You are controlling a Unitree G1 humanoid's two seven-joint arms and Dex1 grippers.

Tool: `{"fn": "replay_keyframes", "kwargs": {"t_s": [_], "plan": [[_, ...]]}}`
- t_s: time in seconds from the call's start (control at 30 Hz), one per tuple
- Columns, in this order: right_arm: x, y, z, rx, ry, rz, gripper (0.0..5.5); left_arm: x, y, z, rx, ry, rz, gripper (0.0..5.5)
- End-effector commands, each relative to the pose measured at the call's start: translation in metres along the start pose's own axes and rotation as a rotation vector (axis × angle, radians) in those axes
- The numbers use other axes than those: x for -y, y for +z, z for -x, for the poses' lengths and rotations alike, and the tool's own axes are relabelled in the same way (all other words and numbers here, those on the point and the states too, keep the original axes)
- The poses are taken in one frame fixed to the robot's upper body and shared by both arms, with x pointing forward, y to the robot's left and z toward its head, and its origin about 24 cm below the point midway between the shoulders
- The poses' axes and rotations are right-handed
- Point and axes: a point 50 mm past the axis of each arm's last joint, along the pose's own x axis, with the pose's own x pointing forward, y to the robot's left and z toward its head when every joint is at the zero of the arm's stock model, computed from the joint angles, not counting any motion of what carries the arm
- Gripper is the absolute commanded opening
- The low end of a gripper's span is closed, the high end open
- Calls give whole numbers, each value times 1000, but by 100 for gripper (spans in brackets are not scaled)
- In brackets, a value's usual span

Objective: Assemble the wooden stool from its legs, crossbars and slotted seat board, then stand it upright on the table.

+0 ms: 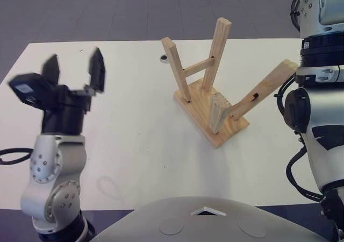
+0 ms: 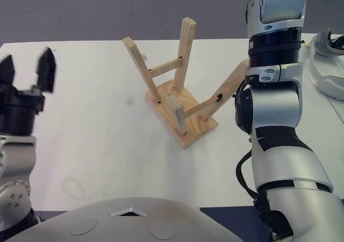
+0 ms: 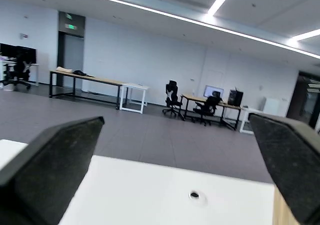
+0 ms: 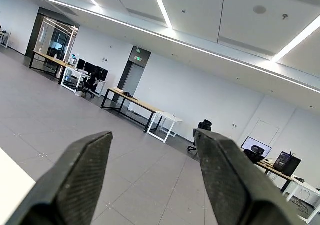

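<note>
The wooden stool lies upside down on the white table (image 1: 134, 145), with its seat board (image 1: 200, 117) flat on the surface. Two legs (image 1: 177, 70) (image 1: 216, 51) stand up from it, joined by a crossbar (image 1: 199, 66). A third leg (image 1: 217, 113) stands at the near edge. A fourth leg (image 1: 266, 87) leans outward to the right, close to my right arm. My left gripper (image 1: 74, 70) is open and empty, raised over the table's left side, well apart from the stool. My right gripper (image 4: 152, 135) is open and empty, held high and pointing out into the room.
A small round hole (image 1: 163, 59) sits in the table just behind the stool. A grey-white curved object (image 2: 328, 59) lies at the table's far right. The table's left and front parts are bare. My right forearm (image 2: 271, 91) stands upright beside the leaning leg.
</note>
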Motion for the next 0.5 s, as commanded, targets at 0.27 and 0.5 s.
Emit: {"fn": "replay_keyframes", "kwargs": {"t_s": [0.27, 0.5], "plan": [[85, -21, 52, -750, 375, 1015, 305, 7, 10, -1, -59, -5, 41, 533], [35, -75, 81, -983, 1300, 892, 305, 10, 3, 3, -77, -14, 62, 533]]}}
